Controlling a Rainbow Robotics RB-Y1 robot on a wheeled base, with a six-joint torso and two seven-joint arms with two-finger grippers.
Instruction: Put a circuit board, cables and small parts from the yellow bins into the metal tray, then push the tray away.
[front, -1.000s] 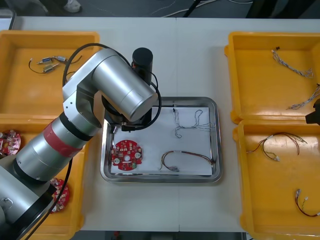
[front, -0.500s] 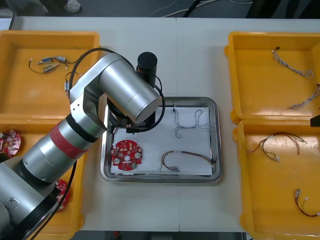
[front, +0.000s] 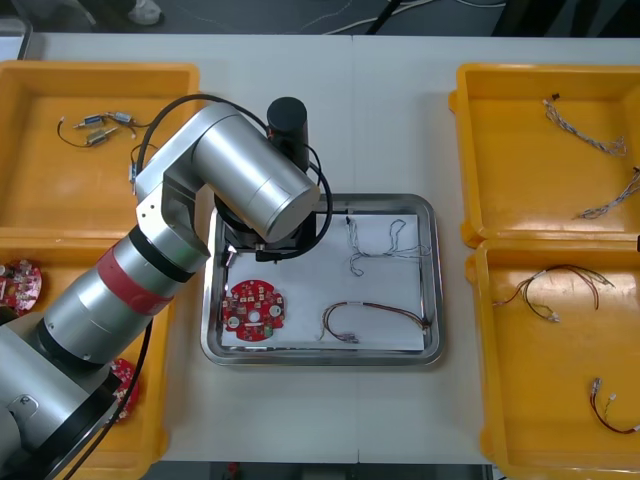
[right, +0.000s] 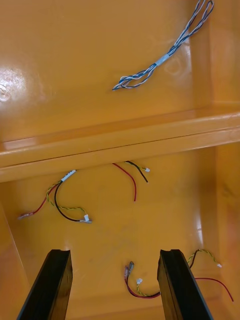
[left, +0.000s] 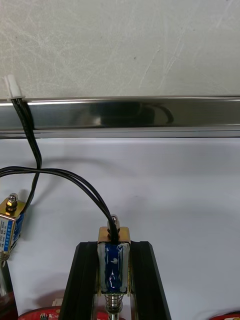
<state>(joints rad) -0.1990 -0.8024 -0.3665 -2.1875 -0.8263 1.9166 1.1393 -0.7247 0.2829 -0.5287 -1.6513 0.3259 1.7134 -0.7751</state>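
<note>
Tabletop (front: 400, 120): four bins (front: 540, 150); over tray (front: 385, 199), left claw (left: 114, 247) around one small part (left: 114, 267)

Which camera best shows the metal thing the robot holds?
The left wrist view: the small metal part sits close up in the left gripper. In the front view the left arm covers it, over the metal tray. The right wrist view looks past the open right gripper at cables in yellow bins.
</note>
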